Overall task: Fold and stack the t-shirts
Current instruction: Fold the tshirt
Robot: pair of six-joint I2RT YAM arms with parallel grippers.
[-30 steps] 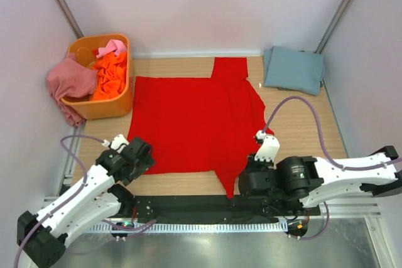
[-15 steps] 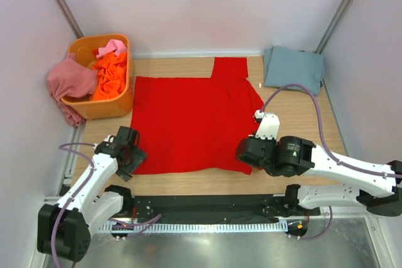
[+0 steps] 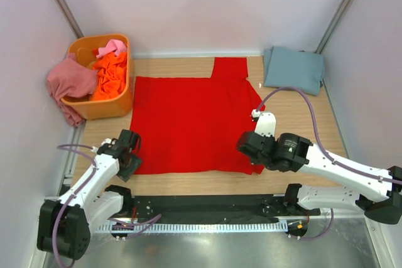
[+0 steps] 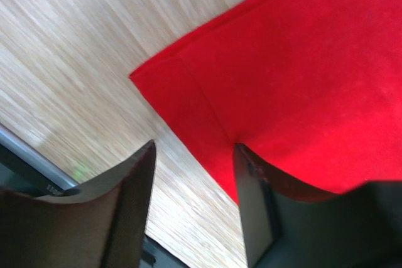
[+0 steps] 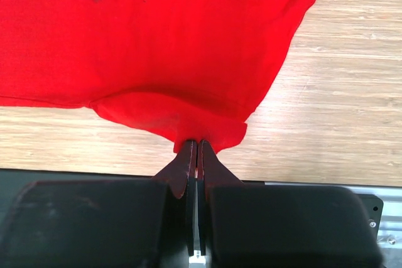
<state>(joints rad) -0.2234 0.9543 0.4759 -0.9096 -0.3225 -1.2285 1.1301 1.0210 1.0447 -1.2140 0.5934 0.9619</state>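
Note:
A bright red t-shirt (image 3: 195,114) lies spread flat on the wooden table. My right gripper (image 3: 247,147) is shut on a bunched fold of its near-right sleeve (image 5: 188,117), and holds it at the shirt's near-right corner; the right wrist view shows the fingertips (image 5: 189,150) pressed together on the cloth. My left gripper (image 3: 130,154) is open at the shirt's near-left corner (image 4: 151,76). One finger (image 4: 251,180) lies over the red hem and the other is over bare wood. A folded grey-blue t-shirt (image 3: 293,69) lies at the back right.
An orange plastic tub (image 3: 110,108) stands at the back left with an orange shirt (image 3: 112,73) and a pink one (image 3: 113,47) in it. A dusty rose shirt (image 3: 69,83) hangs over its left side. A black strip (image 3: 207,205) runs along the table's near edge.
My right gripper has pulled the near-right sleeve up from the table's front edge and in toward the shirt's body. My left gripper has shifted slightly left to the near-left corner.

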